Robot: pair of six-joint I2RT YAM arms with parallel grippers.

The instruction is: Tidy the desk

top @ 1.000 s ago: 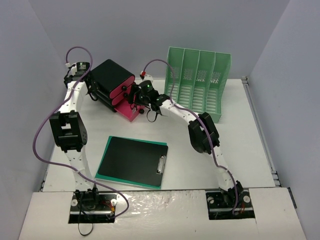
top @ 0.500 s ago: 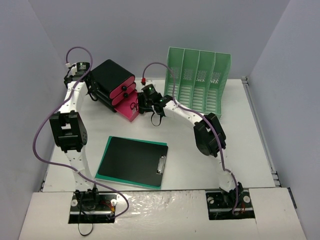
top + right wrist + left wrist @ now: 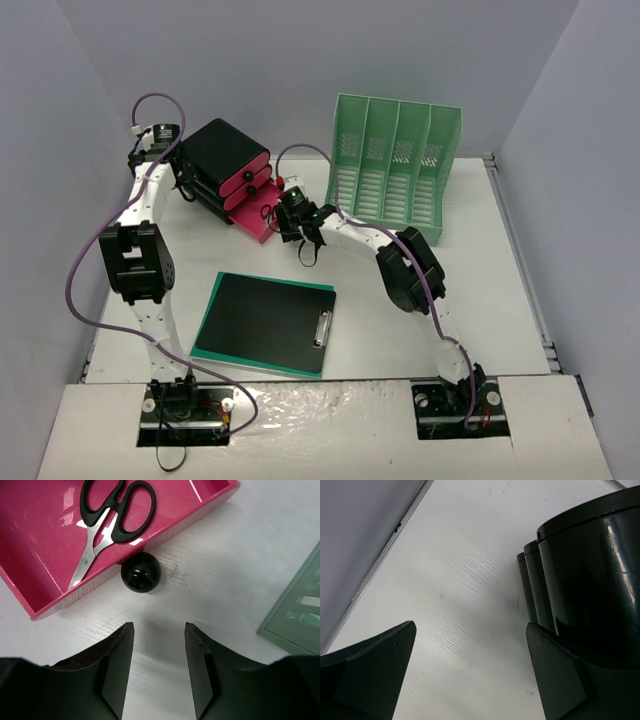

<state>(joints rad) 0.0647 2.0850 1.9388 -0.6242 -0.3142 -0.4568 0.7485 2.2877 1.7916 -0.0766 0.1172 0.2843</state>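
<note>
Under both arms spreads the white surface [image 3: 480, 300], bearing a green file rack [image 3: 395, 165], black clipboard [image 3: 265, 322], and black drawer unit [image 3: 225, 155] with its pink drawer [image 3: 258, 215] out. The left gripper [image 3: 470, 627] gapes beside the unit; the right gripper [image 3: 159, 626], parted, faces the drawer's knob [image 3: 141, 571].
</note>
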